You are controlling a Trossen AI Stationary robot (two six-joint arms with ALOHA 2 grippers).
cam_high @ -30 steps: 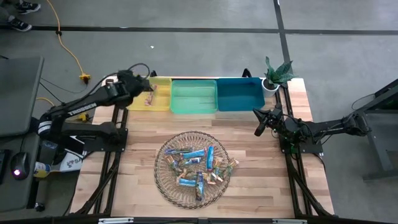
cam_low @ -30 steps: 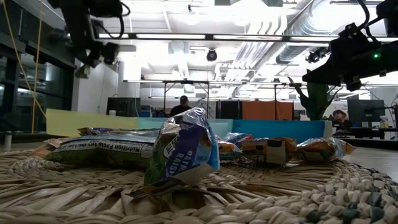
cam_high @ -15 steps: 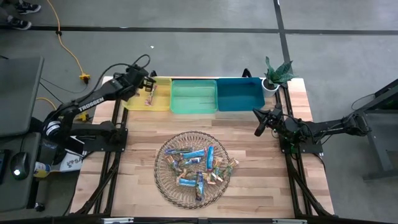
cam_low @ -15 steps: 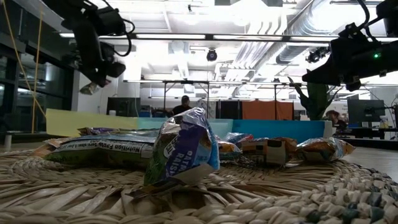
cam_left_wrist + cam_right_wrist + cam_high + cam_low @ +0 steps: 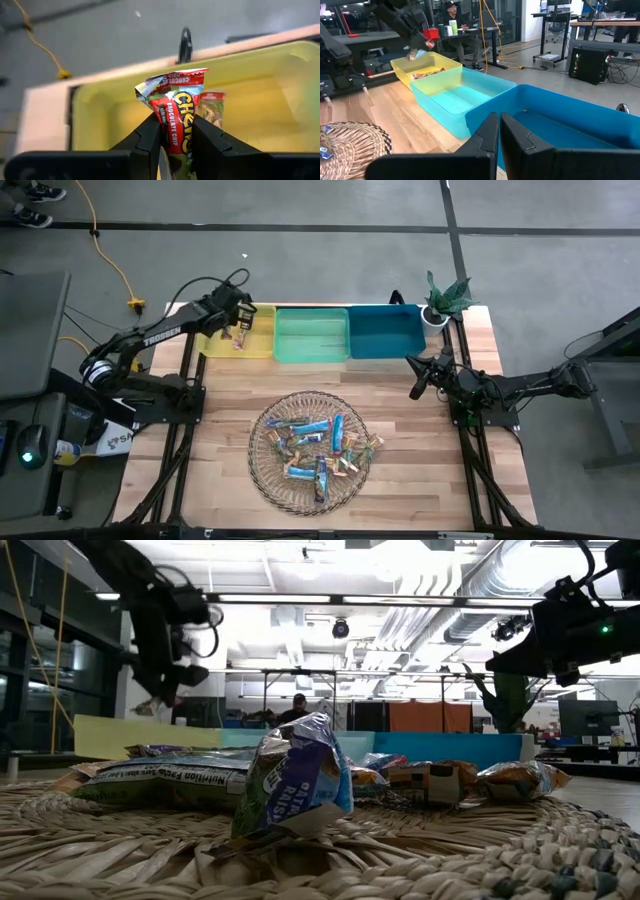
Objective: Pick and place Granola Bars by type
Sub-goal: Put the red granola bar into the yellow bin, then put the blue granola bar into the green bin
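My left gripper (image 5: 176, 131) (image 5: 239, 326) hangs over the yellow bin (image 5: 262, 330) at the table's far left and is shut on a red wrapped granola bar (image 5: 176, 105) (image 5: 150, 706). One more red bar (image 5: 212, 109) (image 5: 238, 341) lies flat on that bin's floor. Several bars in blue, green, tan and red (image 5: 318, 442) (image 5: 290, 780) lie heaped on the round wicker plate (image 5: 266, 470). My right gripper (image 5: 416, 387) (image 5: 498, 131) waits shut above the table, near the teal bin (image 5: 385, 332). My left gripper pinches the red bar between its two fingers (image 5: 152, 131), which close on the wrapper's lower half (image 5: 174, 135). The crimped upper end (image 5: 167, 80) sticks out past the fingertips. The bar is lifted clear above the yellow bin's floor.
A green bin (image 5: 312, 335) sits between the yellow and teal bins along the far edge. A small potted plant (image 5: 443, 300) stands at the far right corner. Bare wood (image 5: 225, 395) lies between the bins and the plate. People sit in the room behind (image 5: 451, 15).
My left gripper, shut on the red bar throughout, has moved toward the table's right and far edge over the yellow bin and has come down toward it. My right arm has kept still.
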